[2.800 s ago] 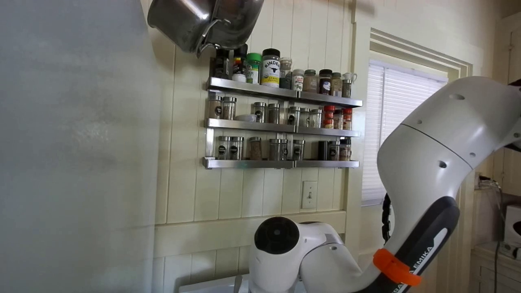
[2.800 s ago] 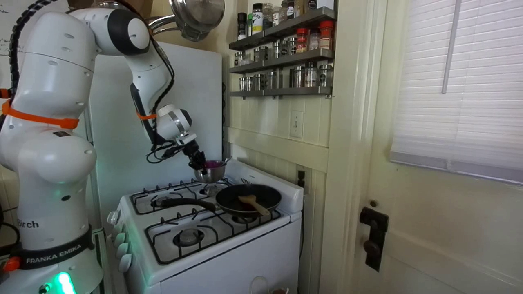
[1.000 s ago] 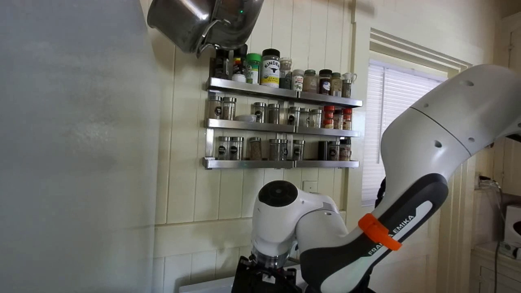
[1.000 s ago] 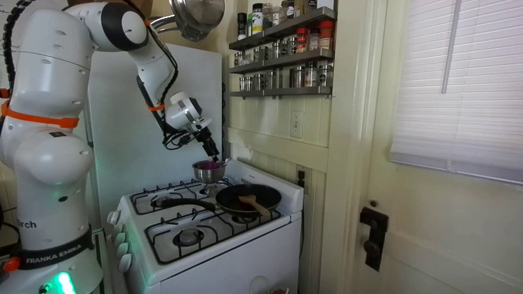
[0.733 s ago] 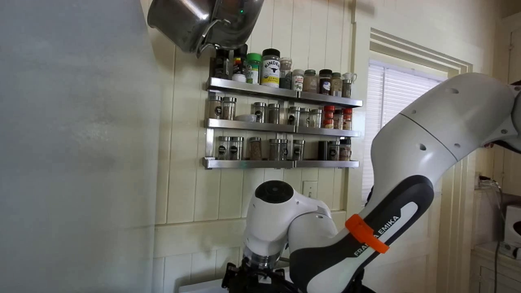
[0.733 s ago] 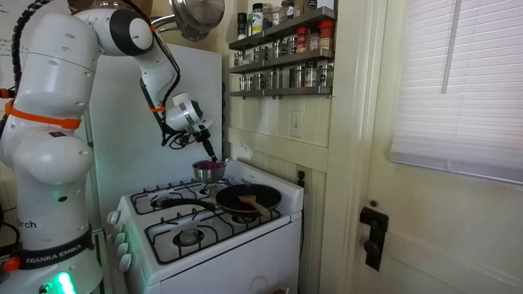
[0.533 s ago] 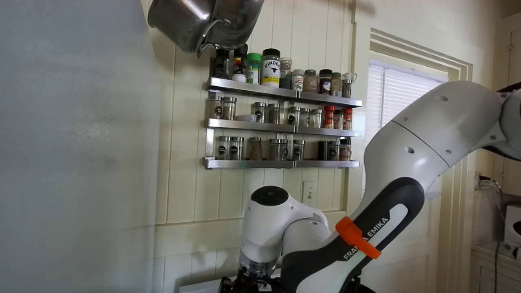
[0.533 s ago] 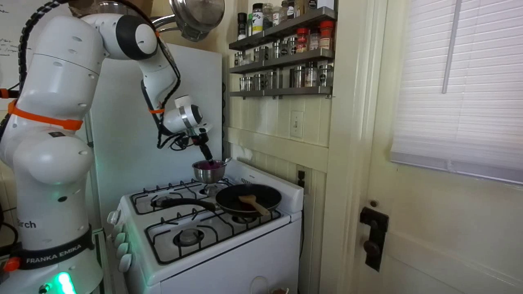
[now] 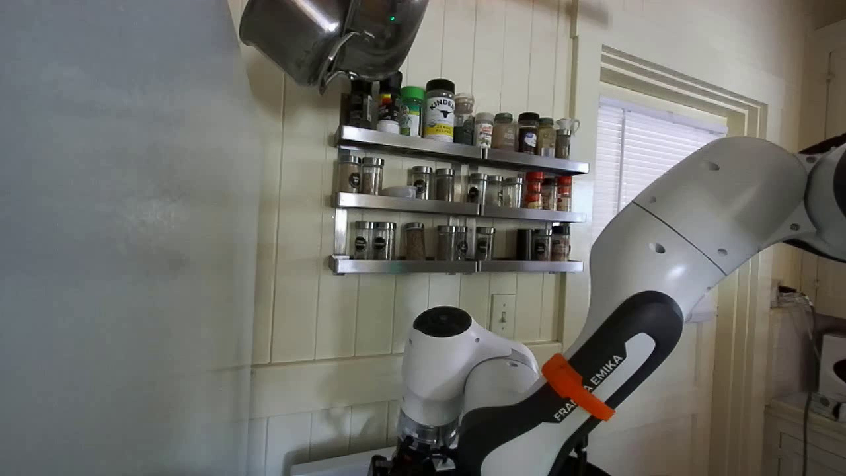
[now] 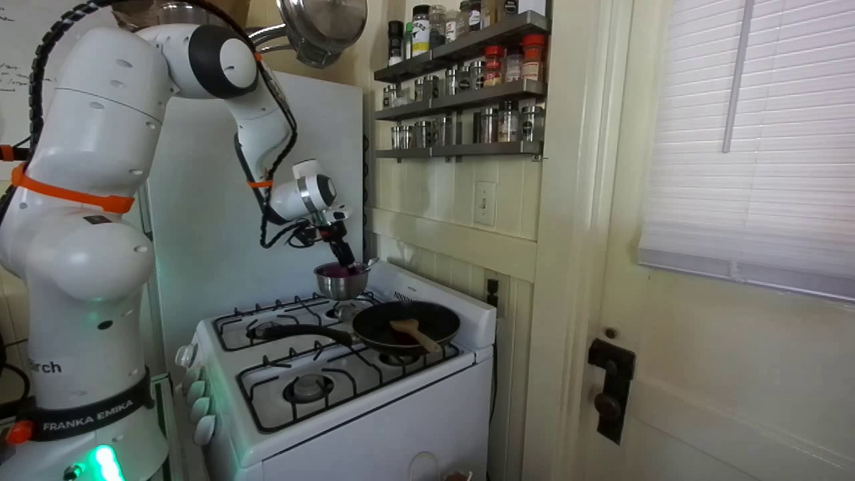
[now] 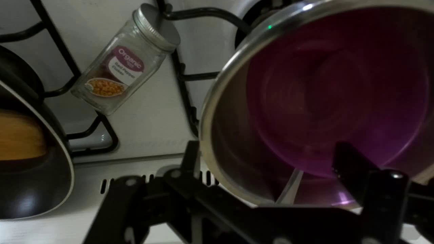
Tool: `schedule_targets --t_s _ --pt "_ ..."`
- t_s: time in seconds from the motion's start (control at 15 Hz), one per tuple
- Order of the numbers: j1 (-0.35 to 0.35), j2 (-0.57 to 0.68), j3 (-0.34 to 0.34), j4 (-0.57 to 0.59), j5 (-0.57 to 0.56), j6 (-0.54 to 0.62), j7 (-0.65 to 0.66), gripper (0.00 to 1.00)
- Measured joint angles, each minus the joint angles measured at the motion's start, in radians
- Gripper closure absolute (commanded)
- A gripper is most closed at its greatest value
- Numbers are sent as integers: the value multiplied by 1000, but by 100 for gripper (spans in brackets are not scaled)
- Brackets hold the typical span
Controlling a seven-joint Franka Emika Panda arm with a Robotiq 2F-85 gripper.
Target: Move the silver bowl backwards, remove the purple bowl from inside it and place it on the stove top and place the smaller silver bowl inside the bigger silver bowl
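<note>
The silver bowl [image 10: 342, 286] stands upright toward the back of the stove top [image 10: 226, 367], and the purple bowl [image 11: 318, 95] sits inside it. The pincer [image 11: 267, 152] is spread wide over the edge of the pair: in the wrist view one of its fingers [image 11: 190, 159] shows just outside the silver rim and the other over the inside, so the rim passes between them (whether either one touches it, I cannot tell). A slim pale strip [image 11: 291, 184] also shows inside the silver bowl, just beside the purple one. Next to the bowls is a glass jar [image 11: 118, 64] with a metal lid, its label reading Organic Red Pepper Flakes; it is between the silver bowl and a black frying pan [image 10: 437, 317]. The pan holds a wooden utensil [image 10: 407, 327], and its long handle [image 10: 307, 331] points toward the knobs [image 10: 199, 409] at the front. In both exterior views the arm [image 10: 93, 133] is bent, its wrist end pointing down. On the wall [image 9: 297, 297], spice jars [image 9: 415, 241] line three metal shelves [image 9: 410, 266], with metal pots [image 9: 297, 39] showing near them
</note>
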Motion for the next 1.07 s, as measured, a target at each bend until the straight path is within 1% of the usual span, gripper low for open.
schedule_targets --t_s 0.33,0.73,1.07 --pt "12 6 -18 8 0 0 -88 0" --pt "27 6 -33 13 -9 -2 -119 0" --pt "35 9 -19 11 -8 65 -326 0"
